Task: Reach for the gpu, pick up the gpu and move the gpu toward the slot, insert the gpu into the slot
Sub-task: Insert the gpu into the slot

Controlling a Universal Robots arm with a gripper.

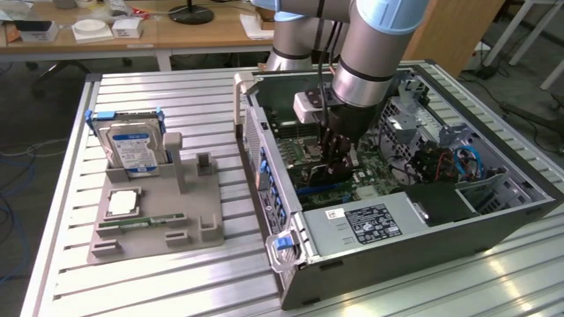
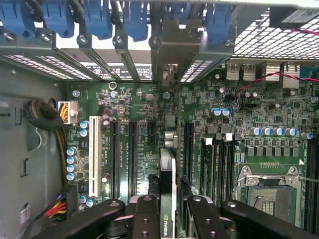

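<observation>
Half buried in the open computer case (image 1: 397,257), pinches the gpu (image 2: 167,174) edge-on in the gripper (image 2: 168,216), black fingers (image 2: 144,214) pressed against both faces of the card (maker's logo on its near edge). Holds it upright over the green motherboard (image 2: 144,99), among long black slots (image 2: 132,154); cannot tell whether seated. Shares the slatted metal table (image 1: 176,99) with a grey fixture (image 1: 176,198), well apart to the exterior view's left, carrying an upright hard drive (image 1: 131,148) and a flat memory stick (image 1: 141,224).
</observation>
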